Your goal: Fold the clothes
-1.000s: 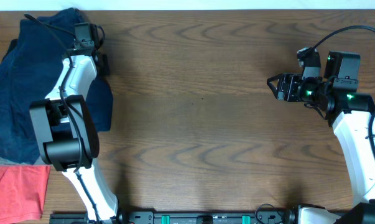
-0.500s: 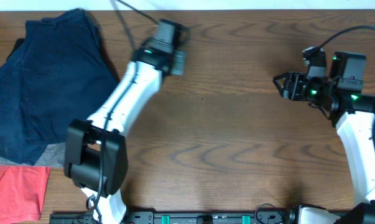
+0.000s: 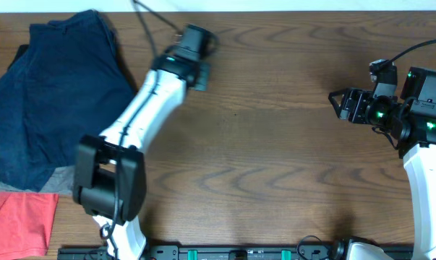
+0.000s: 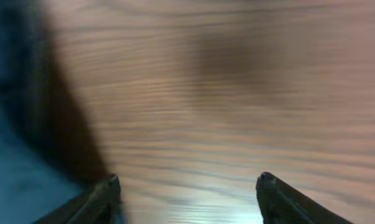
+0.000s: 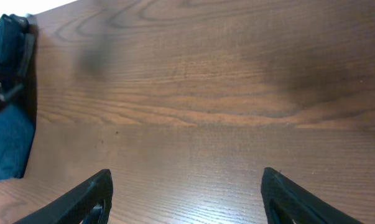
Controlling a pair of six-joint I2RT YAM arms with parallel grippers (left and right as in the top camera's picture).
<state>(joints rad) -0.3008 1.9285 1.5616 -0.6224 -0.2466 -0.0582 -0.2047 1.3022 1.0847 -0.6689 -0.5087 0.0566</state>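
Note:
The dark navy shorts [image 3: 55, 94] lie in a loose heap at the table's back left. My left gripper [image 3: 196, 56] hangs over bare wood to their right, apart from them. In the blurred left wrist view my left gripper [image 4: 187, 190] is open with nothing between its fingers, and blue cloth [image 4: 13, 168] shows at the left edge. My right gripper [image 3: 338, 105] is over the table's right side, pointing left. The right wrist view shows my right gripper [image 5: 186, 193] open over bare wood, with the shorts [image 5: 5, 146] far off at the left.
A coral-red garment [image 3: 15, 222] lies at the front left corner, with a strip of grey cloth [image 3: 58, 180] just above it. The wooden table [image 3: 261, 159] spreads between the arms. The left arm [image 3: 131, 123] slants across the left half.
My left arm has swung right, off the shorts and onto bare wood; the shorts stay heaped at the left. My right gripper has drifted to the right.

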